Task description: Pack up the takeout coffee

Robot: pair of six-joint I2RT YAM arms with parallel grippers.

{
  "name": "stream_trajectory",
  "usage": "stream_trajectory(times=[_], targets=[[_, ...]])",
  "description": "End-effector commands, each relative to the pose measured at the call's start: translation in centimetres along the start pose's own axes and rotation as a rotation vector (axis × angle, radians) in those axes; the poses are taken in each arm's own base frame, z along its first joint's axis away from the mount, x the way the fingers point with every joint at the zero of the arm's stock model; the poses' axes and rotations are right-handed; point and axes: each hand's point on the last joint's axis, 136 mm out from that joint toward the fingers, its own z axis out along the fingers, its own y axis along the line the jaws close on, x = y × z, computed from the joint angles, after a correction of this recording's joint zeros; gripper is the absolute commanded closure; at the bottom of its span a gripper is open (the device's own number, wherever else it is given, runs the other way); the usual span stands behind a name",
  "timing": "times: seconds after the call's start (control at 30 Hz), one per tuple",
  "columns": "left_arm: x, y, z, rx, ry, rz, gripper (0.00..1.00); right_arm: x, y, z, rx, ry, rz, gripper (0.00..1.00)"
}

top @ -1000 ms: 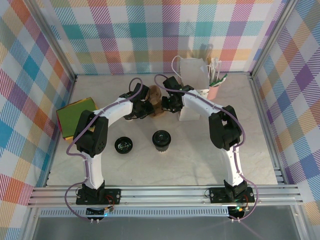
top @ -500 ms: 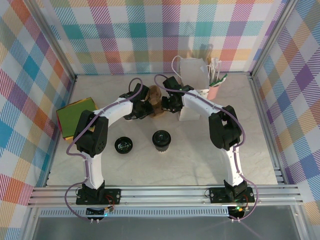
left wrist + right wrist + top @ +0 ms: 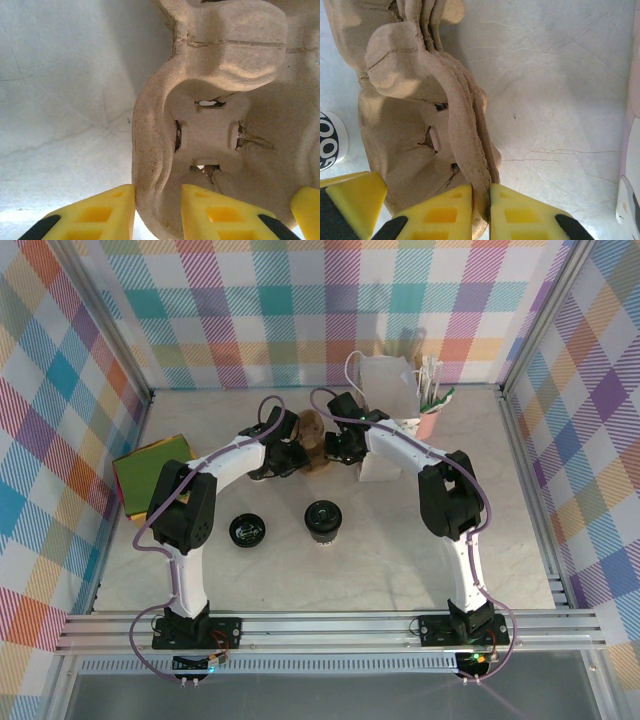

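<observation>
Pinching the carrier stack (image 3: pixel 410 125) by its layered rim with my right pincer (image 3: pixel 480 210) and one wall with my left pincer (image 3: pixel 157 212), I was probably separating a tray; the takeout coffee (image 3: pixel 322 519) stood nearer on the table (image 3: pixel 400 560), untouched.

Top view: the left arm (image 3: pixel 215 472) bends toward 1 o'clock and the right arm (image 3: pixel 445 485) toward 11 o'clock, wrists converging near 12. The left gripper's jaws are part open around the tray's wall and the right gripper (image 3: pixel 480 192) pinches a tray (image 3: pixel 215 125) rim, jaws nearly closed.
</observation>
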Motion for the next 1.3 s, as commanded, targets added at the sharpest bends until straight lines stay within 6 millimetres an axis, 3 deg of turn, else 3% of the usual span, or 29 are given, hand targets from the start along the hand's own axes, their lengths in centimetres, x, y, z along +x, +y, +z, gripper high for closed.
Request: stream_trajectory(times=[0.0,0.93,1.27], targets=[[-0.5,-0.4,-0.6,0.048,-0.011,-0.014,0.71,-0.1,0.5,-0.7,-0.023,-0.003,0.009,0.87],[-1.5,-3.0,-3.7,0.255,-0.091,-0.047,0.71,0.3,0.8,-0.1,-0.042,0.021,0.012,0.86],[-1.4,-3.6,-3.2,0.341,-0.065,-0.084,0.70,0.5,1.1,-0.1,-0.062,0.035,0.020,0.84]])
